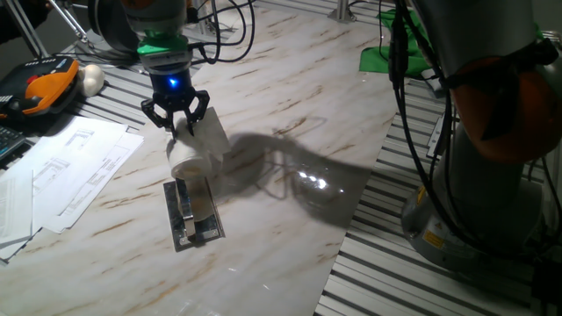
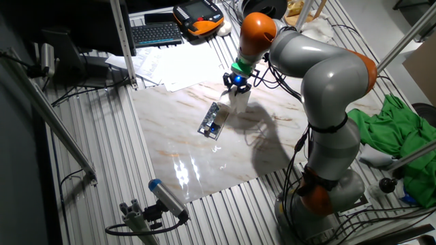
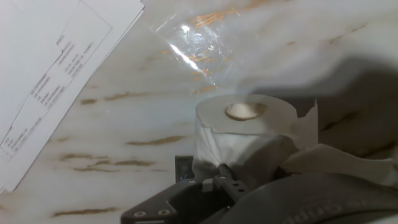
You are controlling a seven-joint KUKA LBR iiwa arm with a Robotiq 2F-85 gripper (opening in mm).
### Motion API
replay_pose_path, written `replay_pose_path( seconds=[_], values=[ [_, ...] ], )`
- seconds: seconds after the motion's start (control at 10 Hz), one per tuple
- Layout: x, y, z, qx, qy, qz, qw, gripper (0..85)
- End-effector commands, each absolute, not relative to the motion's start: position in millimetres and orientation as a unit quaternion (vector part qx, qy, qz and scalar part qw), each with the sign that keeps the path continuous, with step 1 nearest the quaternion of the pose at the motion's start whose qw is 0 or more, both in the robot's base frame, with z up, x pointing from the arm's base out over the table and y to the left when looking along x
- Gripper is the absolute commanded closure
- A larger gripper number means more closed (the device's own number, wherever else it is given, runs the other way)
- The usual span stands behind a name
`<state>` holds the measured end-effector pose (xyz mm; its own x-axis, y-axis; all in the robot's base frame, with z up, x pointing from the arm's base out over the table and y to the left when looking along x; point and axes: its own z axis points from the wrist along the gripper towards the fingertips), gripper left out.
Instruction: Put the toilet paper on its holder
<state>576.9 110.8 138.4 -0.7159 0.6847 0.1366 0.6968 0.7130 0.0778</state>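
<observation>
The toilet paper (image 1: 198, 147) is a white roll held tilted just above the far end of the holder (image 1: 195, 215), a shiny grey plate with a dark bar lying flat on the marbled board. My gripper (image 1: 178, 121) comes down on the roll from above, with its fingers closed around the upper part. In the hand view the roll (image 3: 249, 134) shows its tan core, and a loose tail of paper hangs to the right. In the other fixed view the gripper (image 2: 236, 87) holds the roll (image 2: 238, 101) just beyond the holder (image 2: 212, 121).
White paper sheets (image 1: 70, 171) lie left of the holder. A small white egg-shaped ball (image 1: 91, 79) and an orange-black pendant (image 1: 39, 88) are at the far left. A green cloth (image 1: 386, 53) lies at the back right. The robot base (image 1: 492, 132) stands past the board's right edge.
</observation>
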Motion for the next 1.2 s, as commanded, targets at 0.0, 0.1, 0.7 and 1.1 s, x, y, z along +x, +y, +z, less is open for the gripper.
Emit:
replay_pose_path(
  seconds=[0.0, 0.1, 0.7, 1.1],
  values=[
    [578.8, 107.7, 138.8, -0.372, -0.925, -0.063, 0.050, 51.0],
    [579.2, 106.7, 139.1, -0.371, -0.925, -0.063, 0.050, 51.0],
    [579.2, 106.7, 139.1, -0.350, -0.934, -0.056, 0.039, 51.0],
    [579.2, 106.7, 139.1, -0.338, -0.938, -0.065, 0.046, 51.0]
  ],
)
